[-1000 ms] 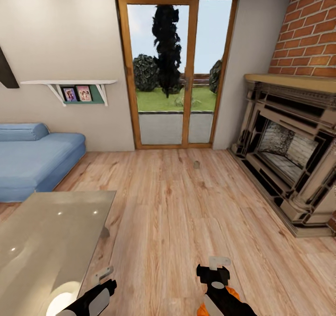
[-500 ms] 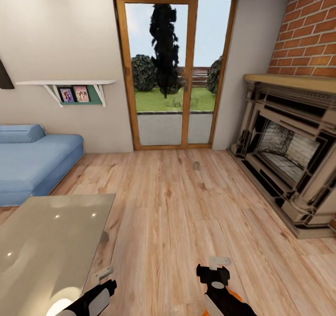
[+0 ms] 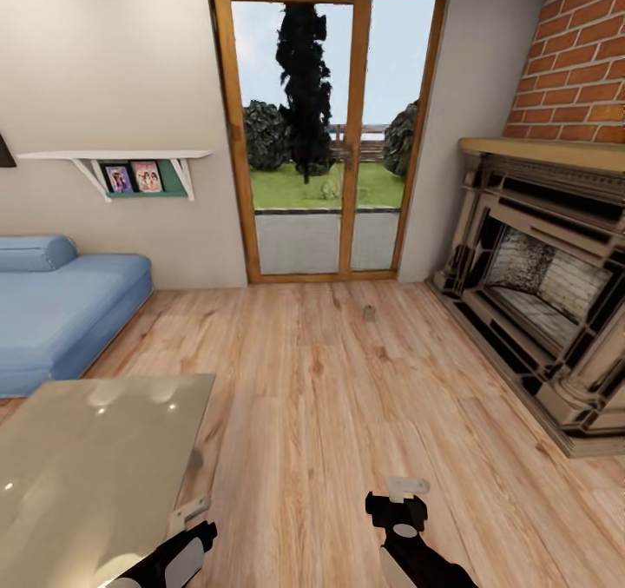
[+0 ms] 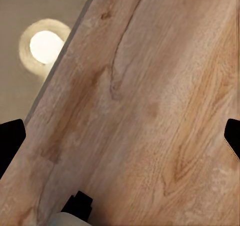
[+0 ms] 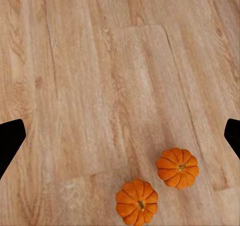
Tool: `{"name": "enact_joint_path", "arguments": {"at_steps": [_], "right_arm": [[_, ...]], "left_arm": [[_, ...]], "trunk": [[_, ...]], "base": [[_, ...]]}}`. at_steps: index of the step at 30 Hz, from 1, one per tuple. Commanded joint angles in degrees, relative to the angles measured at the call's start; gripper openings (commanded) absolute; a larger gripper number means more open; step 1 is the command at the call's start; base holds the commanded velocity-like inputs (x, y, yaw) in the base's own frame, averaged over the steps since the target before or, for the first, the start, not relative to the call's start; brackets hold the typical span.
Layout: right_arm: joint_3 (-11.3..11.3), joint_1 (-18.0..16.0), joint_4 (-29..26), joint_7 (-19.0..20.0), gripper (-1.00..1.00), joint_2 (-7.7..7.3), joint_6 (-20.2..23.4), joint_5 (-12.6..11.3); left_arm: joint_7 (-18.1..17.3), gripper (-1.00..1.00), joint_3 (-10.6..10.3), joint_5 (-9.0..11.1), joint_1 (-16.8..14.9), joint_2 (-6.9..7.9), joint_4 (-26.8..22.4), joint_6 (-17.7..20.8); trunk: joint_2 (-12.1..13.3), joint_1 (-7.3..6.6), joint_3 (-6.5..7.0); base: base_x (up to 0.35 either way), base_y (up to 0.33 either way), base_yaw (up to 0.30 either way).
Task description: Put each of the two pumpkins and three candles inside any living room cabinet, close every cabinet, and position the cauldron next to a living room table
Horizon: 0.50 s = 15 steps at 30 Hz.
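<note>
Two small orange pumpkins with ribbed sides lie close together on the wood floor in the right wrist view, one [image 5: 177, 167] beside the other [image 5: 136, 202]. My right gripper [image 5: 120, 141] hangs open above the floor, short of them, its black fingertips at the picture's edges. In the head view the right gripper [image 3: 406, 489] is low and right of centre, and the arm hides the pumpkins. My left gripper [image 3: 191, 513] is open and empty by the glass table's corner; the left wrist view has it [image 4: 120, 141] over bare floor. The cabinet is out of view.
A glass-topped table [image 3: 87, 458] stands at my near left. A blue sofa [image 3: 61, 301] lies against the left wall, a fireplace [image 3: 538, 301] along the right, and a glazed door [image 3: 330, 136] straight ahead. A small beige object [image 3: 368, 313] sits on the floor.
The whole picture has shifted slightly, so the camera moved. The orange sliver of pumpkin beside my right arm is hidden behind it now. Both grippers keep their places in the picture.
</note>
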Motion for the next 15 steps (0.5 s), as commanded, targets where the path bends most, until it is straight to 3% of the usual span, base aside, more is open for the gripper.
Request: {"name": "enact_joint_path", "arguments": {"at_steps": [1, 8, 15], "right_arm": [[0.5, -0.1, 0.0, -0.5, 1.00, -0.05, 0.1, -0.4], [0.5, -0.1, -0.1, -0.5, 1.00, -0.05, 0.1, -0.4], [0.5, -0.1, 0.0, -0.5, 1.00, -0.06, 0.2, -0.5]], "left_arm": [[0.4, 1.00, -0.4, 0.4, 0.0, 0.03, -0.1, 0.1], [0.4, 1.00, -0.4, 0.4, 0.0, 0.03, -0.1, 0.1], [0.4, 1.00, -0.4, 0.4, 0.0, 0.03, -0.1, 0.1]], "trunk": [[0.0, 0.03, -0.06], [0.0, 0.03, -0.06], [0.0, 0.03, -0.06]], "base": [[0.224, 0.042, -0.150], [0.217, 0.091, -0.065], [0.083, 0.011, -0.004]]}}
